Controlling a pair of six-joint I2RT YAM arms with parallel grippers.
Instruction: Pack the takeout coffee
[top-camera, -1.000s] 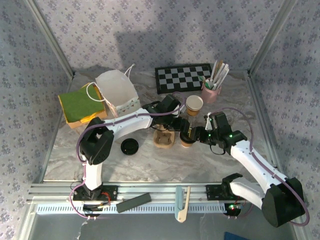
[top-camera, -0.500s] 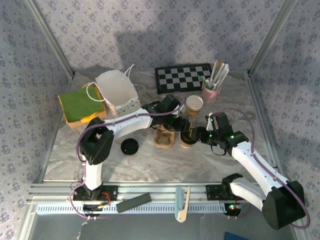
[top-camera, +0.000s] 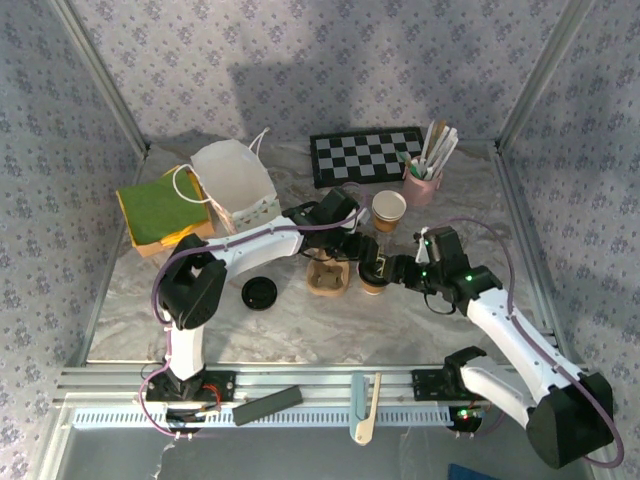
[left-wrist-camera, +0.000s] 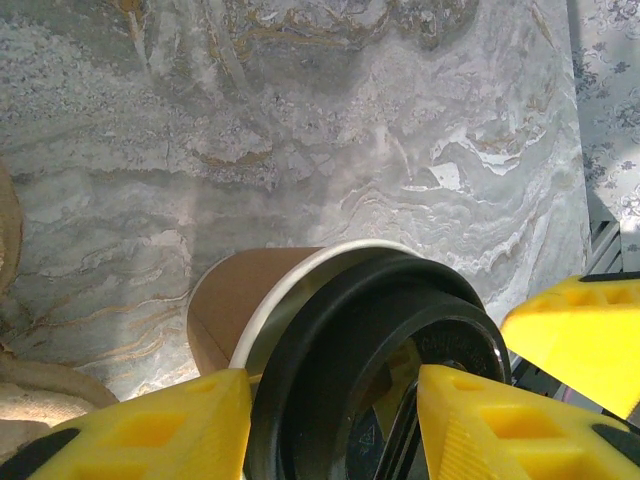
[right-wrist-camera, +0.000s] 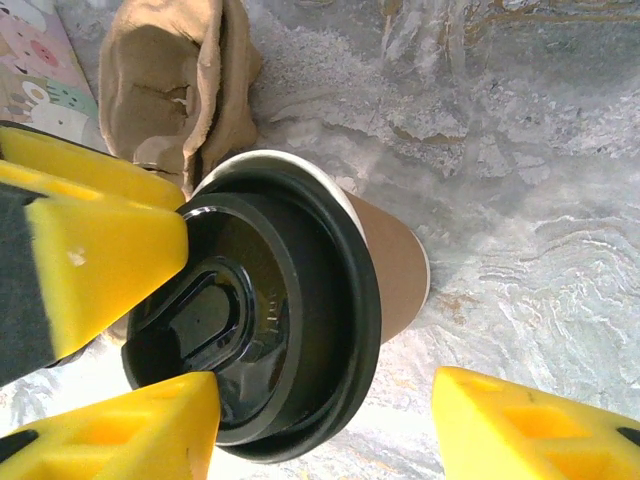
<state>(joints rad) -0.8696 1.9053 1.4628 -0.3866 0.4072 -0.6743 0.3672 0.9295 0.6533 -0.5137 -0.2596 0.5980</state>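
Note:
The takeout coffee (top-camera: 373, 284) stands upright on the table just right of the pulp tray, a tan paper cup (right-wrist-camera: 400, 268) with a black lid (right-wrist-camera: 290, 330) on its white rim. My left gripper (top-camera: 362, 253) comes from the left, and in the left wrist view the left gripper (left-wrist-camera: 335, 400) has its yellow fingers (left-wrist-camera: 150, 430) closed against the lid (left-wrist-camera: 380, 340). My right gripper (top-camera: 389, 270) reaches in from the right. In the right wrist view the right gripper (right-wrist-camera: 325, 420) straddles the cup with its jaws apart, and bare table shows between the cup and its right finger (right-wrist-camera: 540, 430).
The brown pulp tray (top-camera: 328, 278) lies left of the cup. A loose black lid (top-camera: 259, 293) sits front left and an open paper cup (top-camera: 388, 210) behind. Farther back are a white bag (top-camera: 235, 185), a checkerboard (top-camera: 365, 155), a pink stirrer cup (top-camera: 425, 180) and green and yellow cloths (top-camera: 163, 208).
The right gripper's jaws have spread wider around the cup and its arm has shifted slightly. The left gripper and the cup stay where they were.

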